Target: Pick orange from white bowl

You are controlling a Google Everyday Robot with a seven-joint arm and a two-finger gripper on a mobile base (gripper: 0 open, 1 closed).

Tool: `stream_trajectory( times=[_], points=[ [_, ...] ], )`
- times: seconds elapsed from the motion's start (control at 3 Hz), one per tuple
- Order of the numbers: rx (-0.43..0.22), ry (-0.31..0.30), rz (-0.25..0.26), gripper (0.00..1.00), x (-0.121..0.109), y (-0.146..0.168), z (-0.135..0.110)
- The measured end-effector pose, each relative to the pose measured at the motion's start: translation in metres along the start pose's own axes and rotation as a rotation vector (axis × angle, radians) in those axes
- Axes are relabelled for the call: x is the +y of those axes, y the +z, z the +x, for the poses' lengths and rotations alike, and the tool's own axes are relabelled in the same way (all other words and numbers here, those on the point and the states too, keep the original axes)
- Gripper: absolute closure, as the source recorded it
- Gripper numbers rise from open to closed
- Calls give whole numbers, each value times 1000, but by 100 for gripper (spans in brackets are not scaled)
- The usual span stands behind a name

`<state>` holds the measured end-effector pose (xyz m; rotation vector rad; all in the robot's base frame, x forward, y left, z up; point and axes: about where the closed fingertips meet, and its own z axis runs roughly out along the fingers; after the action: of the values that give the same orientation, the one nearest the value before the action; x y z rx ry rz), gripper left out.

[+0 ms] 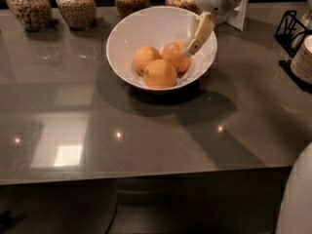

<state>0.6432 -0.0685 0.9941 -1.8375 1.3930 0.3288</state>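
Reaching with the cream-coloured end effector [191, 48] down over the right inner wall of the wide, glossy white round bowl [127, 38], upper middle of the frame, on the glossy grey desk [146, 130]. Fingers wide apart; clamped on nothing, as far as can be seen. Tip close against the upper right flank of the round, smooth, deeper-coloured orange [173, 57], touching or just short of it, hard to say which. Lying low in the bowl, right of centre, pressed against two other fruits: a paler one [145, 58] to its left and a larger one [160, 74] in front, nearer the lower edge of the frame.

Judged as early in the task: approach made, grasp not shown, lift not begun. Not raised off the bowl floor, nor parted from its neighbours. Left to do, by this reading: closing around the fruit and carrying it up clear of the rim, without dragging the other two along. Likely awkward, with the sloping wall on one side and the neighbours crowding the other.

Standing along the top edge, apart from all this: a row of glass jars [75, 6] with dry goods inside. At far upper right, a black wire rack [291, 30].
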Motion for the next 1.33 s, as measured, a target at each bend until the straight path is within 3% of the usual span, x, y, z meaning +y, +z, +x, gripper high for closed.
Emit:
stream_trajectory(
  times=[0.33,0.67,1.0,1.33],
  points=[
    [-79,-4,-44,0,-2,26,1],
    [-78,-4,-44,0,-2,26,1],
    [-46,-3,-55,0,1,28,3],
    [64,6,-77,0,9,27,12]
  ],
)
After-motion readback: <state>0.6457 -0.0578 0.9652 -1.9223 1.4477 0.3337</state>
